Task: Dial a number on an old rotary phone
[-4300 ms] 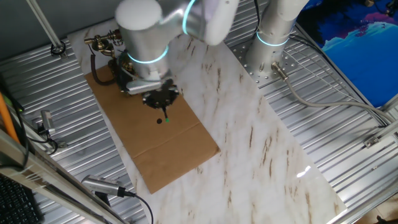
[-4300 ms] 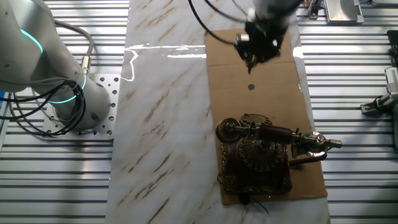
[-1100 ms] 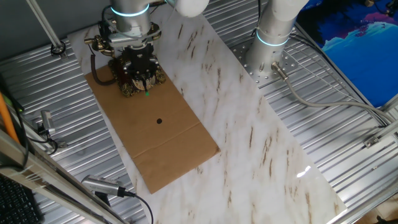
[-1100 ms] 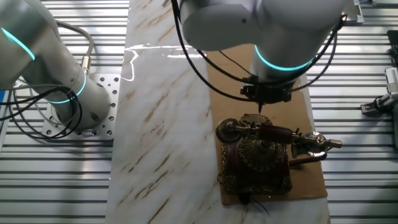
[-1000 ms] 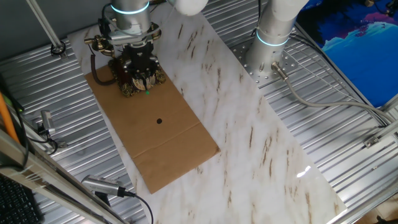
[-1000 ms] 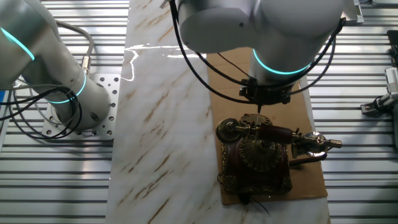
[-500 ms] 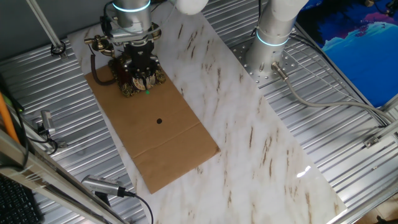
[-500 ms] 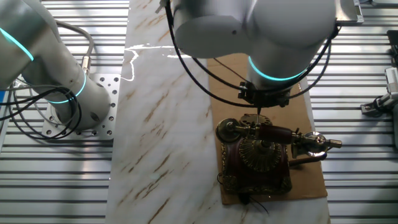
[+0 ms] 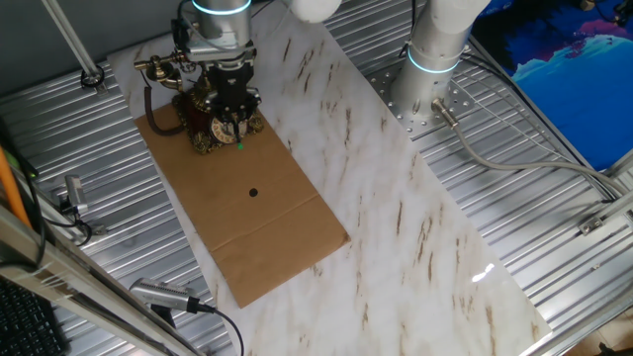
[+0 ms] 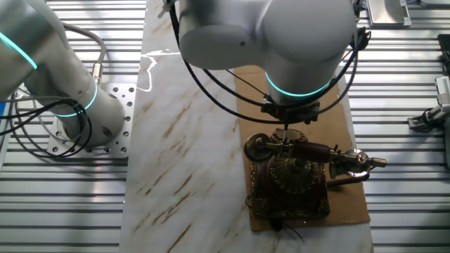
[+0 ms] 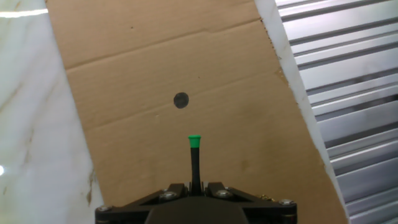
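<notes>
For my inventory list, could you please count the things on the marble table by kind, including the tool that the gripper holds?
Phone: 1
Cardboard sheet: 1
Black stick with green tip, held in the gripper: 1
Total: 3

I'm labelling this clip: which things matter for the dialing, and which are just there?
For the job: phone, its dial, the green-tipped stick gripped in the claw.
Just there: cardboard sheet, dark dot on it, marble tabletop.

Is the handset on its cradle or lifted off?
On its cradle: the handset lies across the top of the rotary phone, above the dial.
</notes>
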